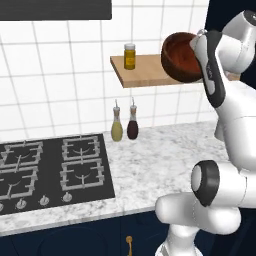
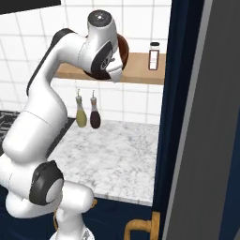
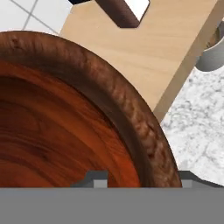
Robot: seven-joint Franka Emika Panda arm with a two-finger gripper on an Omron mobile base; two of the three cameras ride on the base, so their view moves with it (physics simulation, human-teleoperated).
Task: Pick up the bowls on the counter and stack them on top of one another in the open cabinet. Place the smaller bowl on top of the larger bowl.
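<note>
The open cabinet (image 1: pixel 150 75) has bare board between the yellow jar (image 1: pixel 129 56) at its left end and the larger bowl (image 1: pixel 181 56) up at its right. Two bottles (image 1: pixel 125 125) crowd the wall below; the counter (image 1: pixel 165 160) in front lies open.

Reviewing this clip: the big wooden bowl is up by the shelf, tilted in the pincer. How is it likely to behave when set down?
The larger bowl looks rigid wood, so it should not flex. Its glossy finish and rim grip, seen in the hand view, suggest it could slip or pivot. The rounded underside may rock on the open cabinet before settling, near the jar.
</note>
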